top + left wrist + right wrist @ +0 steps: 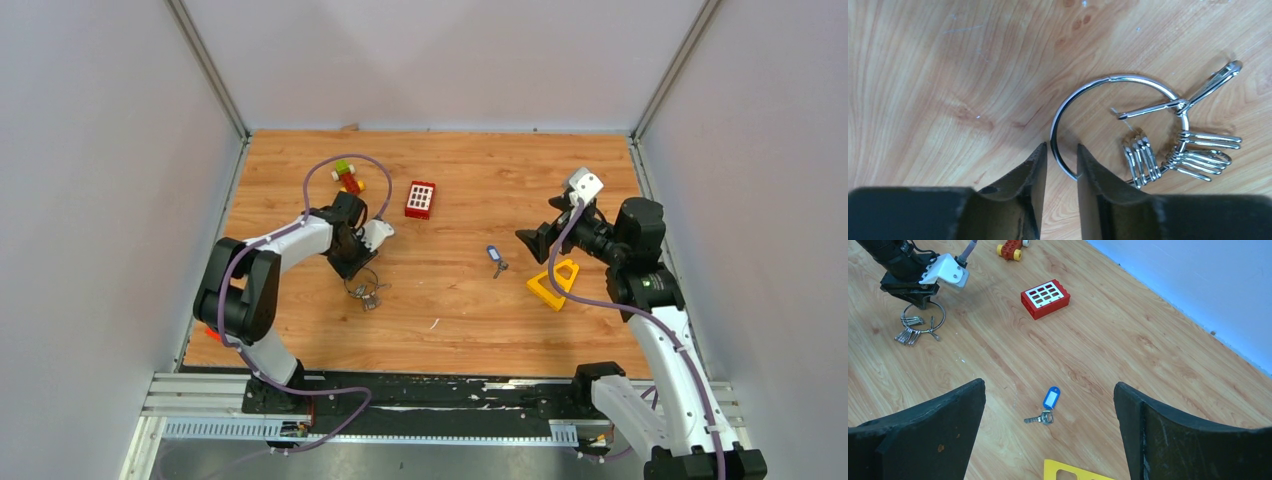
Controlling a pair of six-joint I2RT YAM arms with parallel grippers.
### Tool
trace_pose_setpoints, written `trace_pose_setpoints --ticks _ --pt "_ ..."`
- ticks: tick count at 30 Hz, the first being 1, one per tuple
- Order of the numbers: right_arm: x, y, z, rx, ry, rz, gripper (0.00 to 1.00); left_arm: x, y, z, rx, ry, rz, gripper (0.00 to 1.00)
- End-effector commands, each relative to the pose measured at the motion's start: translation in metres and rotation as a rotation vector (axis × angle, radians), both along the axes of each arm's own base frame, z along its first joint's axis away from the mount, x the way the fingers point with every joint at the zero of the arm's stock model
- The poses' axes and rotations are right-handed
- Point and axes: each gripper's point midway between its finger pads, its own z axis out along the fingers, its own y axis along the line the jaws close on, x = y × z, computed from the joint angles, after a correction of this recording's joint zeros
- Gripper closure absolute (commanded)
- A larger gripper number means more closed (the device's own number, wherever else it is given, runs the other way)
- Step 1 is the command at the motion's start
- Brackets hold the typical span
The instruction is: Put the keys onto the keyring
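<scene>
The left gripper (1062, 154) stands narrow, jaws either side of the ring (1108, 79) wire, not quite pinching it. That wire looks stiff, light and slick, so I'd grip the bare arc, away from the clips (1198, 155) bunched past its right jaw. The right gripper (1049, 385) gapes wide, with the key (1040, 418) lying ahead between its jaws.

No text, numbers or logos readable anywhere. The blue tag (1051, 396) on the key (1035, 419), just ahead of the right pincer (1049, 385), looks blank, and the red brick (1046, 298) further out just has a white grid.
</scene>
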Motion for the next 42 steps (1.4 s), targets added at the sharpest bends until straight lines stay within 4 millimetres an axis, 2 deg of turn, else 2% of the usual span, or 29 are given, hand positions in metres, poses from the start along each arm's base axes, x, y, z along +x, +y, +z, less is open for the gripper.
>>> trace_pose_setpoints --ticks 1,5,8,10,14,19,22,26,30,34,42 --pt "-0.003 0.003 0.000 -0.006 -0.014 0.028 0.00 0.001 -0.009 -0.004 -0.024 0.011 0.026 0.69" --pt "-0.003 0.003 0.000 -0.006 -0.014 0.027 0.00 0.000 -0.013 -0.008 -0.038 0.031 0.043 0.89" --pt "-0.003 0.004 0.000 -0.003 -0.012 0.029 0.00 0.007 -0.018 -0.002 -0.061 0.015 0.058 0.97" --pt "-0.004 0.005 0.000 0.000 -0.011 0.035 0.00 0.014 -0.024 0.006 -0.088 -0.003 0.065 1.00" --pt "-0.003 0.008 -0.002 0.015 0.006 0.047 0.00 0.026 -0.040 0.024 -0.162 -0.028 0.076 1.00" --pt "0.000 0.022 -0.003 0.056 0.052 0.111 0.00 0.036 -0.068 0.053 -0.315 -0.059 0.059 1.00" --pt "0.000 0.043 -0.007 0.067 0.082 0.211 0.00 0.039 -0.088 0.074 -0.436 -0.093 0.032 1.00" --pt "0.000 0.076 -0.019 0.065 0.136 0.346 0.00 0.033 -0.114 0.104 -0.617 -0.107 -0.004 1.00" --pt "-0.013 0.116 -0.035 0.031 0.165 0.501 0.03 0.027 -0.132 0.139 -0.769 -0.132 -0.020 1.00" --pt "-0.025 0.146 -0.045 0.030 0.194 0.628 0.11 0.017 -0.143 0.173 -0.888 -0.153 -0.044 1.00" --pt "-0.040 0.176 -0.055 0.013 0.196 0.781 0.18 -0.005 -0.151 0.218 -1.026 -0.237 -0.069 1.00"
